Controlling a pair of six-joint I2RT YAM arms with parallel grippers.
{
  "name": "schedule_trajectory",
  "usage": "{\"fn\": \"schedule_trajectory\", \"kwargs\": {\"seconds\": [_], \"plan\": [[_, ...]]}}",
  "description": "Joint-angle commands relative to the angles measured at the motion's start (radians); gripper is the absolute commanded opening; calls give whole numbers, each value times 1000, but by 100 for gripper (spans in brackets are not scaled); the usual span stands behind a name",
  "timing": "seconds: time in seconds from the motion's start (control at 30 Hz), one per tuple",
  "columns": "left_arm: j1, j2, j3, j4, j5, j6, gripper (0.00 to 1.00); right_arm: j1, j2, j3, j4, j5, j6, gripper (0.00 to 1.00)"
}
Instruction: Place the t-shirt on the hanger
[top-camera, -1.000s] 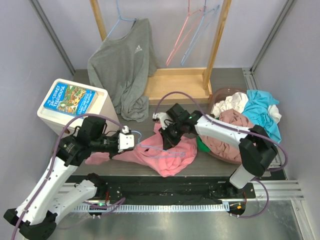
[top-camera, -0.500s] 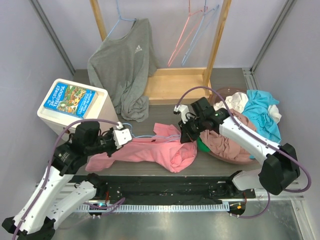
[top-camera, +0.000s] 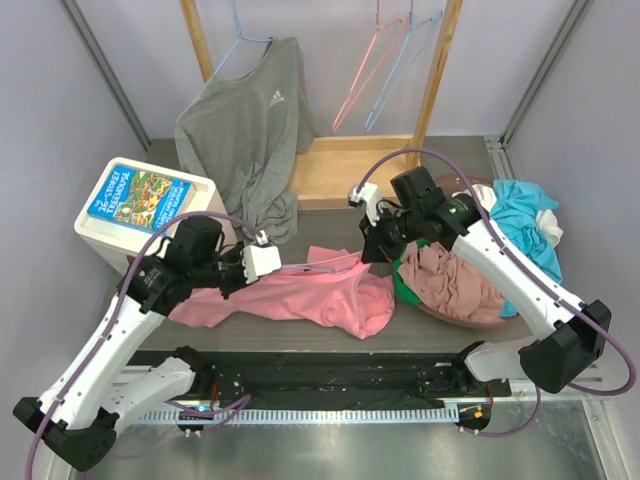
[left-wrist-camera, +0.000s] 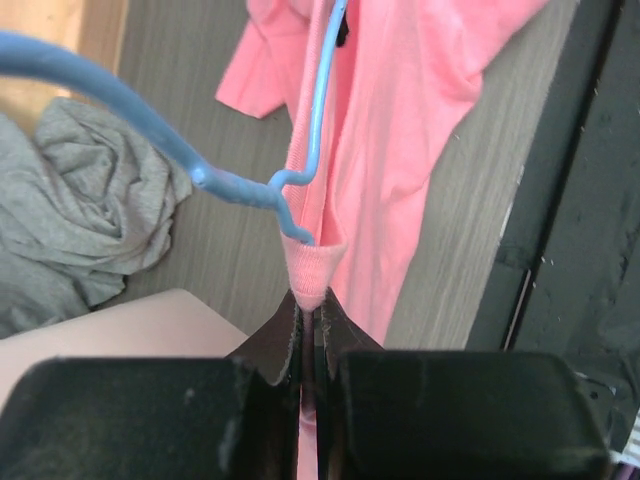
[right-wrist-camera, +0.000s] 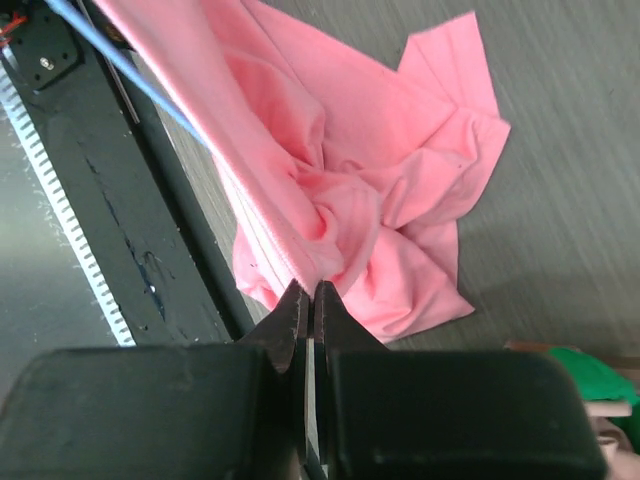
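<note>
The salmon-pink t-shirt (top-camera: 300, 295) hangs stretched in a band between my two grippers, its right end bunched on the table. My left gripper (top-camera: 262, 262) is shut on a fold of its ribbed edge (left-wrist-camera: 308, 262). The light-blue hanger (left-wrist-camera: 200, 175) runs into that same fold, with its hook curving off to the left, and one of its wires (right-wrist-camera: 130, 75) lies along the cloth. My right gripper (top-camera: 372, 243) is shut on the shirt's other end (right-wrist-camera: 330, 230), above the crumpled part. In the wrist views both jaws (left-wrist-camera: 309, 300) (right-wrist-camera: 311, 290) pinch pink fabric.
A grey long-sleeved top (top-camera: 245, 120) hangs from a wooden rack (top-camera: 350, 165) at the back, with spare pink and blue hangers (top-camera: 385, 70). A white box with a book on it (top-camera: 140, 200) stands on the left. A basket of clothes (top-camera: 480, 260) stands on the right. A black rail (top-camera: 330, 375) runs along the front.
My right gripper has moved right and back with the shirt, and the left has shifted slightly back. The crumpled shirt is now pulled out into a long band between them.
</note>
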Motion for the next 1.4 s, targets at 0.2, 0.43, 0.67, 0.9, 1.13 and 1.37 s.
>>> {"fn": "schedule_trajectory", "kwargs": {"seconds": [0.2, 0.43, 0.67, 0.9, 1.13, 1.37], "plan": [[-13, 104, 198, 78, 30, -81, 0, 172, 58, 310, -159, 56, -126, 1], [-26, 98, 248, 42, 164, -52, 0, 222, 212, 577, -205, 69, -173, 1], [-31, 73, 247, 159, 181, -182, 0, 314, 303, 756, -236, 54, -135, 1], [-30, -17, 199, 185, 137, -226, 0, 313, 223, 700, -258, 67, -146, 49], [-14, -95, 163, 231, 74, -270, 0, 177, 54, 586, -287, 81, -236, 93], [-14, -71, 175, 250, 87, -257, 0, 143, 10, 557, -373, 22, -331, 90]]}}
